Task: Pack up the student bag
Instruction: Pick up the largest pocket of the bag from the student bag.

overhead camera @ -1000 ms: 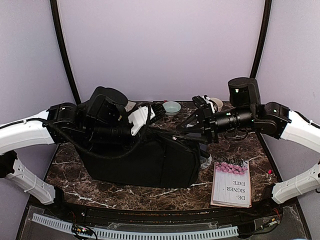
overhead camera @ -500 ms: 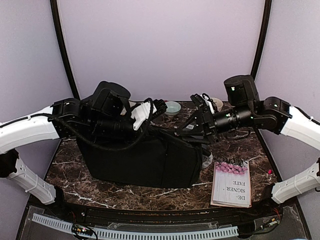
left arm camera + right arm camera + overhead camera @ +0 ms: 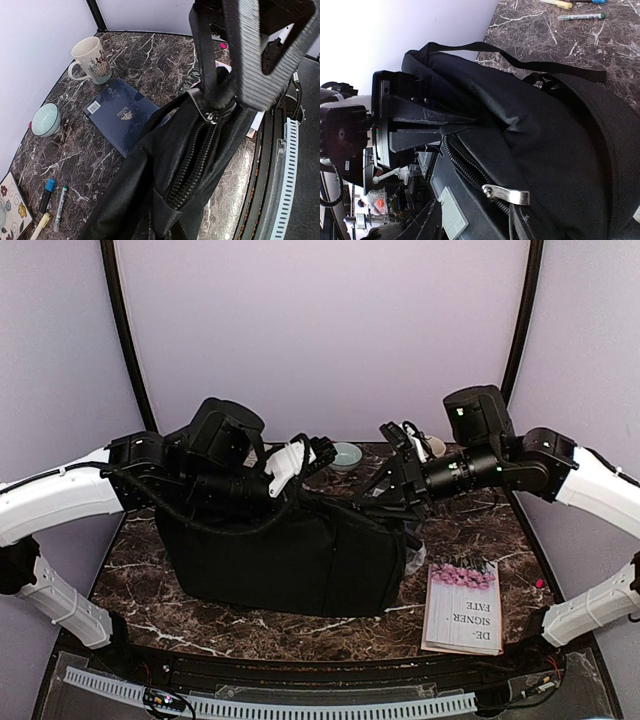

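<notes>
At middle of counter (image 3: 135, 590), between both arms: black bag (image 3: 290, 555), standing on its long edge, top hoisted. Left end effector (image 3: 322, 452) clenched on bag's black fabric at zipper (image 3: 195, 165) end. Right end effector (image 3: 393, 465) at bag's right top corner, jaws parted, gripping nothing visible; silver zipper pull (image 3: 507, 194) lying just ahead of it on dark fabric. Thin black strap (image 3: 530, 62) draped loose across bag's far side, toward markers (image 3: 60, 207). Behind bag, on marble: blue notebook (image 3: 122, 115) flat, its near corner hidden by bag, mug (image 3: 90, 57) upright beyond it, pale bowl (image 3: 46, 120) near wall, three markers side by side. Right of bag, near front edge: book (image 3: 462, 605) with pink flowers on cover, just beside bag's corner.
</notes>
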`<action>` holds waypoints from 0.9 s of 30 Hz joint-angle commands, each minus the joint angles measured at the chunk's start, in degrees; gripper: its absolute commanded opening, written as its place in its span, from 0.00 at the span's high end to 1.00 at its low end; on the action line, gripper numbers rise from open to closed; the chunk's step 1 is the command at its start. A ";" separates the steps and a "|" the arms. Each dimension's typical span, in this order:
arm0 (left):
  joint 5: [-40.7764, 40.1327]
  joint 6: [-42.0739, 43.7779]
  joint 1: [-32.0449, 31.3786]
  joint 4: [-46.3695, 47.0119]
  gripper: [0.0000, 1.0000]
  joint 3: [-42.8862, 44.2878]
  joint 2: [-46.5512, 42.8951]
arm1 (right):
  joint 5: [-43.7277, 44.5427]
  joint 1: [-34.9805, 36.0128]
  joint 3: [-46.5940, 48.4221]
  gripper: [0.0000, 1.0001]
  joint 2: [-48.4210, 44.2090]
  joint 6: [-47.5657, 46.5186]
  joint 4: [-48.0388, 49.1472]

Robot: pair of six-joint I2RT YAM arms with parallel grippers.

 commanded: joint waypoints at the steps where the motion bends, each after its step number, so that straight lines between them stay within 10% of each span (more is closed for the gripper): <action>1: 8.08 -0.74 -1.00 -1.28 1.00 -0.25 0.92 | 0.42 -4.45 0.01 0.54 -1.16 0.71 1.78; 27: 6.49 -2.79 -0.47 -3.98 1.00 3.43 4.72 | -16.83 -9.39 -11.67 0.55 -4.77 7.93 14.06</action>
